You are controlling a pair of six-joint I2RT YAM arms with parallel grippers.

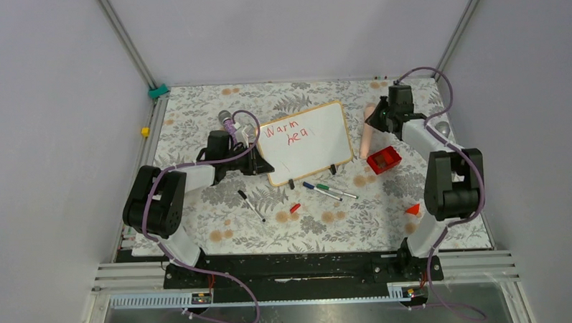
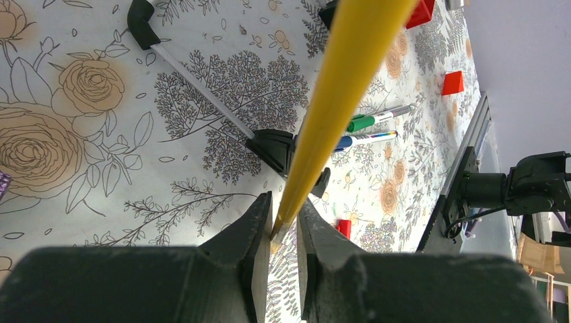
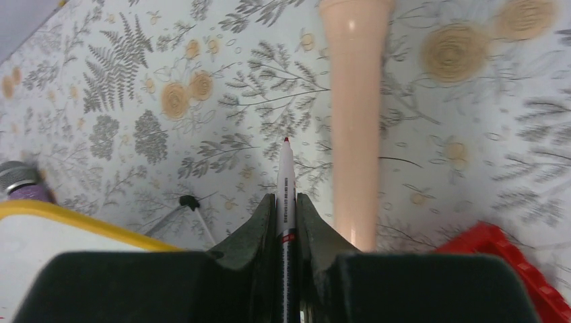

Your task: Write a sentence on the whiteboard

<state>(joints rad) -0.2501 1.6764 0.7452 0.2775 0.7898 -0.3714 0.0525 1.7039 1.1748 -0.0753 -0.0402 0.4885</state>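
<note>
Bracing the work: the left gripper (image 2: 283, 205) is clamped on the light-wood frame of the whiteboard (image 1: 318, 149), apparently to stop the board sliding under the pen. The board runs away ahead of its jaws. The right gripper (image 3: 286, 198) is closed on a red marker (image 3: 286, 176), tip projecting forward, with the board off to its left and a peach cylinder (image 3: 353, 121) just to its right. The sentence (image 1: 286, 133) reads "Warm hea", seemingly unfinished.

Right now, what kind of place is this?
Probably a robot lab booth: plain grey walls with metal posts, robot arms bolted to a metal rail, and a whiteboard on a flowery table.
</note>
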